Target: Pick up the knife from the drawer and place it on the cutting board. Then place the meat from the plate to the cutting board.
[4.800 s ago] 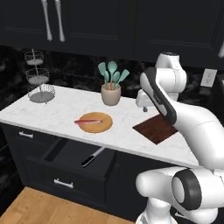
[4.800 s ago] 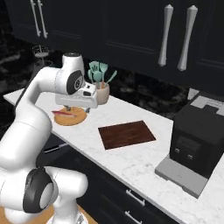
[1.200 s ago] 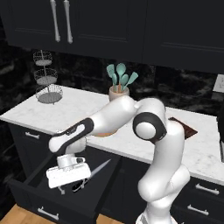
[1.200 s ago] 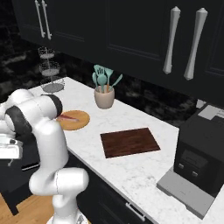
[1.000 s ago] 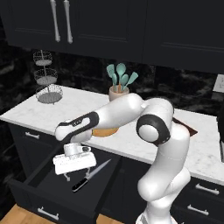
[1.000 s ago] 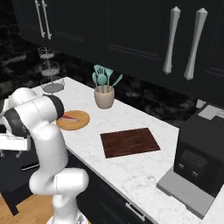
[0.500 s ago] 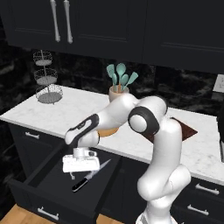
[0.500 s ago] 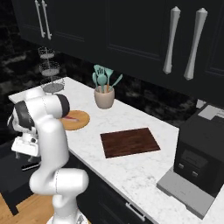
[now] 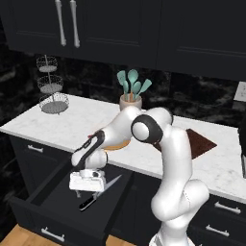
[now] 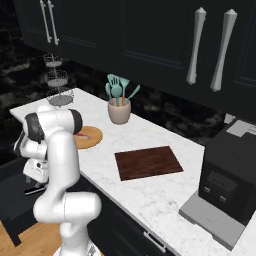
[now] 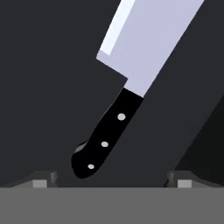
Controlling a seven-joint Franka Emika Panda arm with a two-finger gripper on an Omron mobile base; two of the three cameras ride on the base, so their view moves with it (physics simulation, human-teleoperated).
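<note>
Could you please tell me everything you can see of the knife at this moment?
The knife has a black handle with three pale rivets and a broad, flat silver-grey blade that looks like metal. It lies flat on the dark floor of the open drawer, handle end toward the drawer's front. The gripper hangs just above the handle, its fingertips spread to either side of the handle's butt and not touching it. Nothing else touches the knife.
</note>
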